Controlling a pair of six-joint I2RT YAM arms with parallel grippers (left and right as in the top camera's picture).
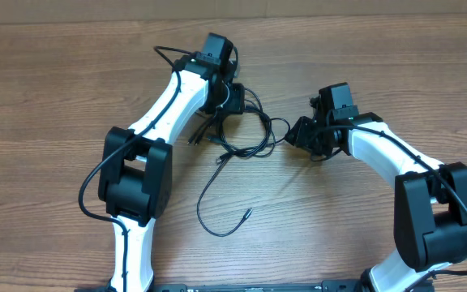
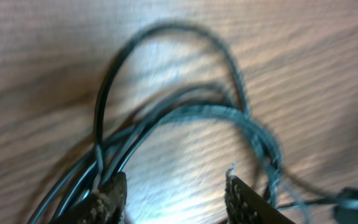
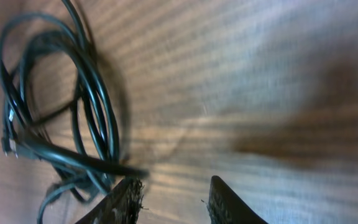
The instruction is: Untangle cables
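Tangled black cables (image 2: 197, 112) on wooden table (image 1: 55, 81); left gripper (image 2: 176, 199) parted moderately above the loops, right gripper (image 3: 173, 199) parted, empty, beside the coil.

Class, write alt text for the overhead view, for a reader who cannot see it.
A tangle of black cables lies in the middle of a wooden table, one loose end trailing toward the near edge. The left arm reaches over one side of it; the right arm ends just beside the other.
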